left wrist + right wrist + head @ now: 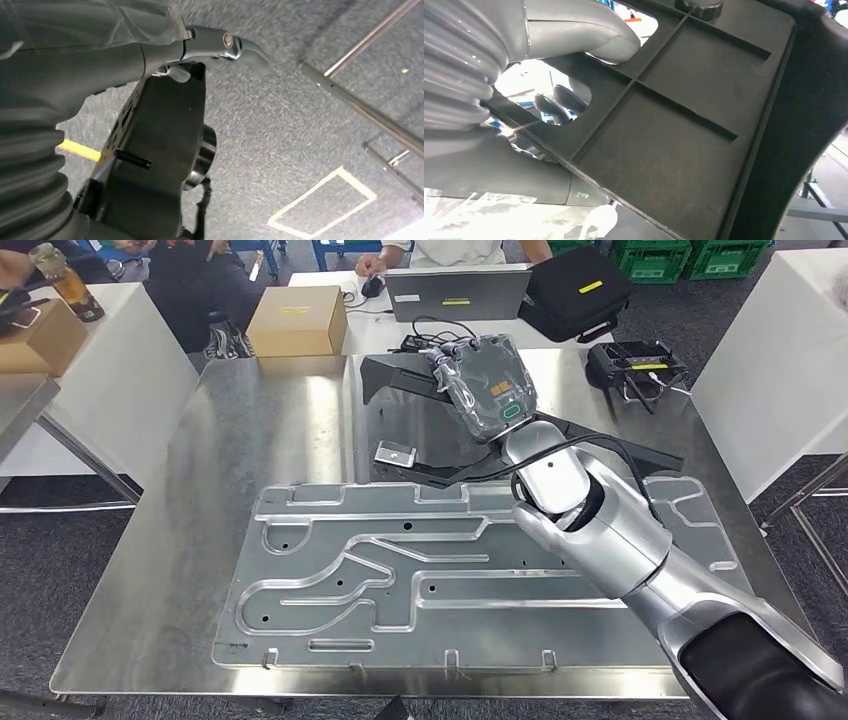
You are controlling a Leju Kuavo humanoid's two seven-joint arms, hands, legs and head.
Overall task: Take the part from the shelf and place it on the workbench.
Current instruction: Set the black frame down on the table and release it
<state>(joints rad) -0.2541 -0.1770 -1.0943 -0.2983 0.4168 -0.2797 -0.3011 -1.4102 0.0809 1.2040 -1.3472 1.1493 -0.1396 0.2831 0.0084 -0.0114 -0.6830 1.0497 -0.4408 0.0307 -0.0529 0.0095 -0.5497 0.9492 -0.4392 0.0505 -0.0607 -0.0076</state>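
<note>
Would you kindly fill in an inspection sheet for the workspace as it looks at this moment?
Surface: shiny steel workbench carrying a large grooved aluminium plate.
Job's things: flat black ribbed plastic part held in the air above the workbench, a small silver bracket on it.
Clutter: cardboard box, grey laptop and black case on the table behind.
Hands: right hand grips the part, thumb against its ribbed face; left hand hangs over the carpet.
Cables: black cable along the right forearm.
Surroundings: people seated beyond; green crates.
</note>
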